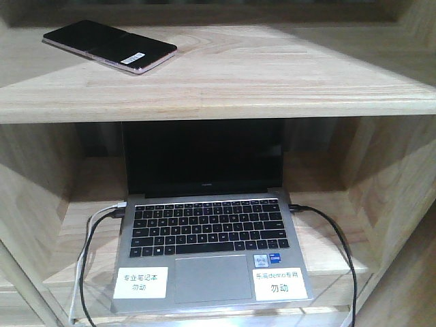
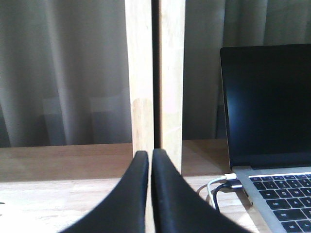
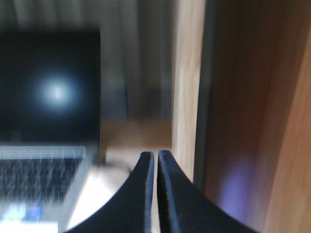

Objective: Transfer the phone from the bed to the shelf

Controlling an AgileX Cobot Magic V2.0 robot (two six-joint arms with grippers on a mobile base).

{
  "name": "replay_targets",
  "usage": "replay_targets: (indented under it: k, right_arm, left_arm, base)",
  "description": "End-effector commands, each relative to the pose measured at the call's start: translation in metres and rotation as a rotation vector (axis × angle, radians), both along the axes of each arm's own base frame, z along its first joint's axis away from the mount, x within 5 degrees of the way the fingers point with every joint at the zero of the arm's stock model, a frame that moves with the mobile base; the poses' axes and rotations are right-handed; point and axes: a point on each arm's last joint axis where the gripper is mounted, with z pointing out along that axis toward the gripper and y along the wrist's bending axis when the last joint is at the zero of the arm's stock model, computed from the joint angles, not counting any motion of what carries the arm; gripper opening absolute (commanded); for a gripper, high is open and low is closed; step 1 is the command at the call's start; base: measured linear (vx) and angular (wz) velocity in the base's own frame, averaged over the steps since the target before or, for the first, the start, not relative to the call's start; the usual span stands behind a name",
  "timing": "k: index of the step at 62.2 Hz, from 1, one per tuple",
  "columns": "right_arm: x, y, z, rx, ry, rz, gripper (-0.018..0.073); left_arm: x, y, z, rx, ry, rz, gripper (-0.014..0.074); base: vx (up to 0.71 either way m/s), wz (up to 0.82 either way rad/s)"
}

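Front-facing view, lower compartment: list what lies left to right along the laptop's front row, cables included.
White cable → "专业笔记本 勿动" label → touchpad → "乐高demo专用 勿动" label → black cable, all on or beside the laptop.

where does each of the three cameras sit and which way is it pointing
Exterior front: faces the shelving head-on, phone on the upper shelf, open laptop below; no robot parts visible.
Left wrist: behind the shut left gripper, level with the laptop's shelf, facing a wooden upright.
Right wrist: behind the shut right gripper, blurred.
All three show the laptop.
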Motion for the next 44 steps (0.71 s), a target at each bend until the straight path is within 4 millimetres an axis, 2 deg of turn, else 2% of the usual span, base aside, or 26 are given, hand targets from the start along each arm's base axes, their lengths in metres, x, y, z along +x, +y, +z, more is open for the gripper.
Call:
replay_targets:
  k: [1, 44]
  right_arm:
    - [0.0000, -0.0014, 0.0053, -0.013, -0.092, -0.017, -0.0005]
    - [0.0000, -0.0014, 0.0055, -0.004, -0.093, -0.017, -0.0005]
  left_arm:
    - [-0.0020, 0.0003, 0.0154, -0.016, -0.105, 0.004, 0.0001]
    - [-0.0020, 0.0003, 0.0154, -0.016, -0.105, 0.004, 0.0001]
  base:
    - [0.00, 0.00]
    - [0.00, 0.00]
